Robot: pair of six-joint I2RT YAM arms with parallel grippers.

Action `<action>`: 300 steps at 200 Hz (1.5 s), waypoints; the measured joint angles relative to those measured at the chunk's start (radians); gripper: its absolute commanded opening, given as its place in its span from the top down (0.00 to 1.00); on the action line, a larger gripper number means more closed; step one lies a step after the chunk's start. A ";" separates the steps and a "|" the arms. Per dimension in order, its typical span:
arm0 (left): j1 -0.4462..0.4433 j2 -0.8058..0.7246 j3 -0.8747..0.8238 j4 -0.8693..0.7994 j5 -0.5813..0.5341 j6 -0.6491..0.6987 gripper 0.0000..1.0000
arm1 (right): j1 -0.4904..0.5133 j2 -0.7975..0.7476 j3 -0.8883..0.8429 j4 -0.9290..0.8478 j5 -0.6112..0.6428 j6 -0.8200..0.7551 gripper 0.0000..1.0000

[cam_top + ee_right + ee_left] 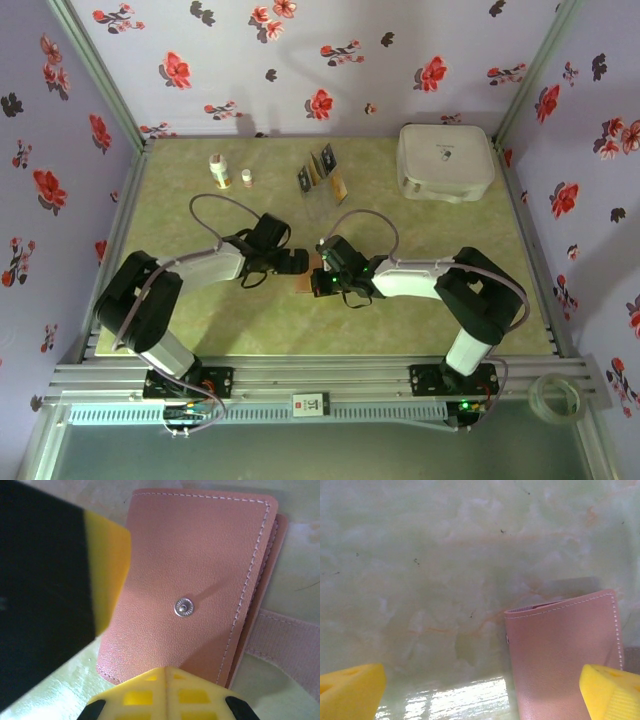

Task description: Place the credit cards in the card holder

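"At mid-table, between the two arms, lies the card holder (305,278) — folded shut, snap facing up."

"And the left gripper (480,696)?"

"Spread wide, grasping nothing. One pad (612,694) hangs over the holder's edge."

"The right gripper (325,279)?"

"Clamped tight, its fingertips (165,691) at the holder's near edge — whether they pinch the leather, I can't tell."

"The cards (318,172)?"

"Standing in the rack (322,200), farther back."

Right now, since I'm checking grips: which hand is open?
The left hand: its yellow fingers stand wide apart near the wallet. The right hand has them pressed together.
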 measured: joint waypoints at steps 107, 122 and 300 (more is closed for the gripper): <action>-0.036 0.047 0.002 0.005 -0.138 0.002 0.00 | -0.076 -0.121 0.014 -0.105 -0.003 -0.003 0.75; -0.042 0.049 0.002 0.006 -0.151 0.001 0.00 | -0.096 -0.157 0.036 -0.138 0.012 -0.007 0.68; -0.061 0.055 0.002 0.011 -0.210 -0.009 0.00 | -0.122 -0.035 0.206 -0.400 0.136 -0.103 0.76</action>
